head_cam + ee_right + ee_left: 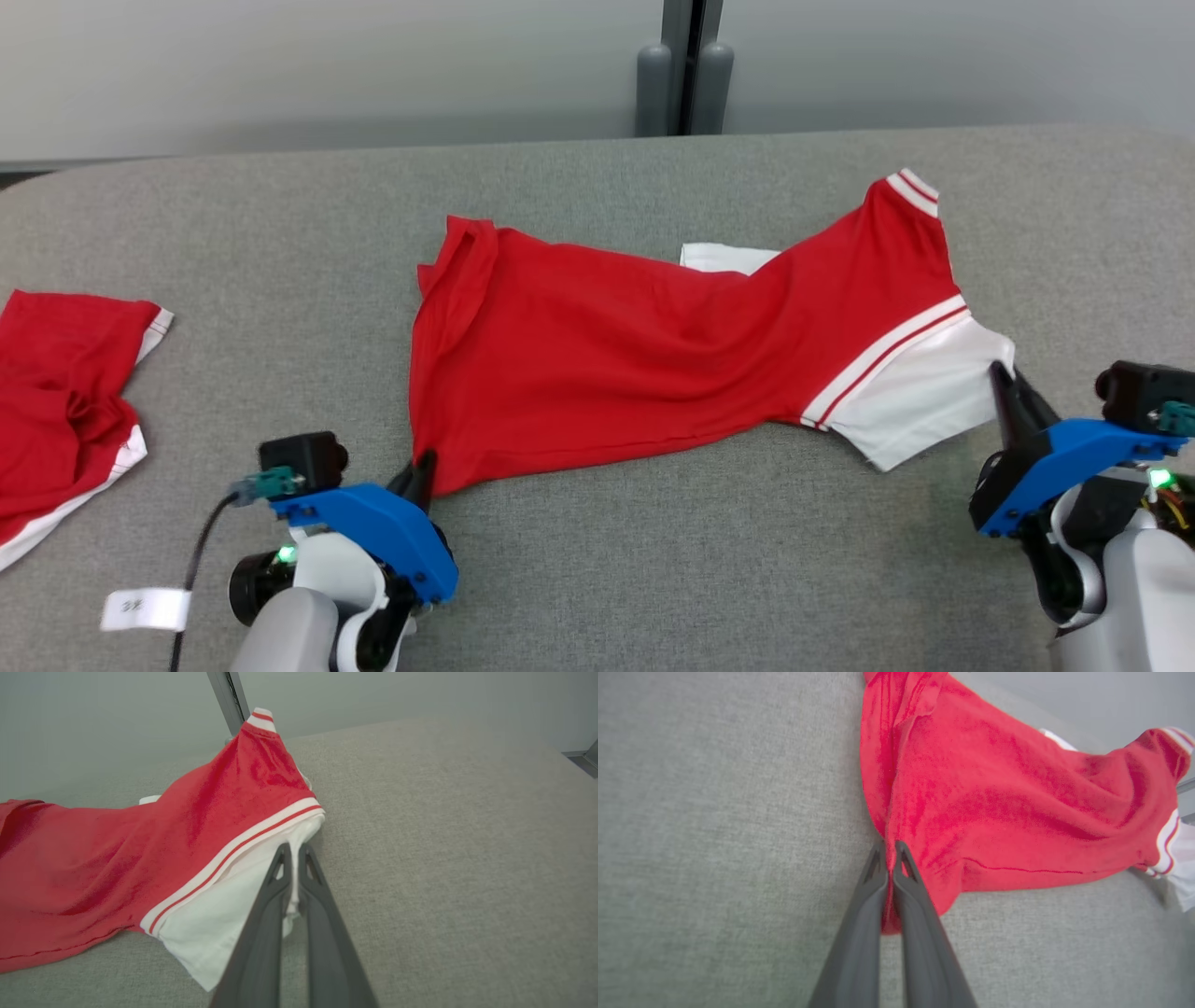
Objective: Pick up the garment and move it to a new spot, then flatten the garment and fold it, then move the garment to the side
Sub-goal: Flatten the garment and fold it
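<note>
The garment (653, 345) is a red shirt with white, red-striped trim, spread across the middle of the grey table (653, 560). My left gripper (425, 467) is shut on its near left corner, and in the left wrist view red cloth (994, 802) is pinched between the fingers of that gripper (889, 847). My right gripper (1001, 373) is shut on the white edge at the garment's right end. In the right wrist view white fabric (224, 896) runs between the closed fingers of this gripper (293, 848). The cloth lies on the table between the two grips.
A second red and white garment (65, 392) lies crumpled at the table's left edge. A white label (145, 609) hangs on a cable by my left wrist. A dark post (686, 65) stands behind the table's far edge, against a pale wall.
</note>
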Available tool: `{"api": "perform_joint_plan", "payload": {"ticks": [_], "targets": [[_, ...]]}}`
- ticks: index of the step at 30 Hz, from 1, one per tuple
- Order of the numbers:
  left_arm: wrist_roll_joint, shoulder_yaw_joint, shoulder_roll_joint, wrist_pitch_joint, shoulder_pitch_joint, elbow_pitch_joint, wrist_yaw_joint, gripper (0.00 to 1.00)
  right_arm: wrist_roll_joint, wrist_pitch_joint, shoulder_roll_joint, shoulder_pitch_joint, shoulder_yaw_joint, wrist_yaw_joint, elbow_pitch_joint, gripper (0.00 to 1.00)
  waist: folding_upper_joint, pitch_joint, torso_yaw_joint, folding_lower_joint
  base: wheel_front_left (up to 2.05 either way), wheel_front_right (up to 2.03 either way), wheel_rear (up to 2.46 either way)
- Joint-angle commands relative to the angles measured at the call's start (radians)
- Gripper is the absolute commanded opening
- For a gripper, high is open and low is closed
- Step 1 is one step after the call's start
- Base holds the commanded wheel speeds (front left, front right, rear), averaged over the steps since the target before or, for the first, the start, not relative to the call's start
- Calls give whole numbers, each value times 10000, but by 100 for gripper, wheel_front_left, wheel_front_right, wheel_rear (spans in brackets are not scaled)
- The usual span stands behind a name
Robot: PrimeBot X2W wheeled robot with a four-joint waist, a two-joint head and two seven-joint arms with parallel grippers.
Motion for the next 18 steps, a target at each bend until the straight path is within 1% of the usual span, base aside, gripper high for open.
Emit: {"api": "perform_joint_plan", "payload": {"ticks": [1, 4, 8, 12, 15, 18], "targets": [[-415, 233, -56, -257, 126, -519, -137, 0, 86, -125, -27, 218, -23, 5, -495, 0, 0, -203, -56, -1, 0, 0, 0], [-1155, 549, -116, -571, 352, -1500, -332, 0, 299, -137, -27, 464, -88, 5, -1529, 0, 0, -452, -66, -1, 0, 0, 0], [-1965, 963, -146, -696, 356, -3007, -451, 0, 455, 52, -24, 780, -137, 3, -3066, 0, 0, -696, -74, -1, 0, 0, 0], [-2557, 1290, -23, -370, 181, -4438, -443, 0, 568, 327, -26, 927, -197, 5, -4559, 0, 0, -859, -114, -1, 0, 0, 0], [-2820, 1424, 142, 40, -38, -5332, -345, 0, 391, 601, -22, 833, -219, 5, -5668, 0, 0, -895, -147, -1, 0, 0, 0], [-3158, 1562, 280, 546, -252, -6165, -154, 0, 214, 878, -73, 604, -212, 5, -6714, 0, 0, -899, -202, -1, 0, 0, 0]]}}
